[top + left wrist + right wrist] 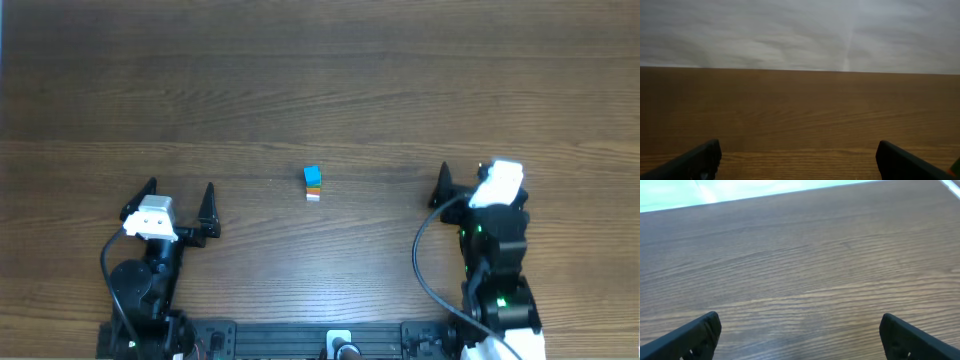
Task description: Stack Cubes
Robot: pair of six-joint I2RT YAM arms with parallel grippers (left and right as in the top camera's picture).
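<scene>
Jaws on both arms stand wide apart and hold no cube; the left jaws sit at the end of the left arm (150, 270), the right jaws at the end of the right arm (497, 250), and in each wrist view the black fingers (697, 161) show at the two corners with wood grain between them. The stack (313, 184) stands on the counter (320, 80) between the two arms, about level with both pairs of jaws and well apart from both. It is three cubes high: the blue cube (312, 175) on top, the orange cube (313, 188) under it, the white cube (313, 196) at the bottom on the wood.

Open brown counter lies on either side of the stack and beyond it; a straight seam (320, 143) crosses the counter past the stack. A black rail (300, 330) runs between the arm bases along the near side; a black cable (420, 260) loops beside the right arm.

In the left wrist view the counter ends in a level far edge with a pale grey wall (800, 30) behind; in the right wrist view the far edge runs at a slant, with a pale surface (740, 190) beyond it.
</scene>
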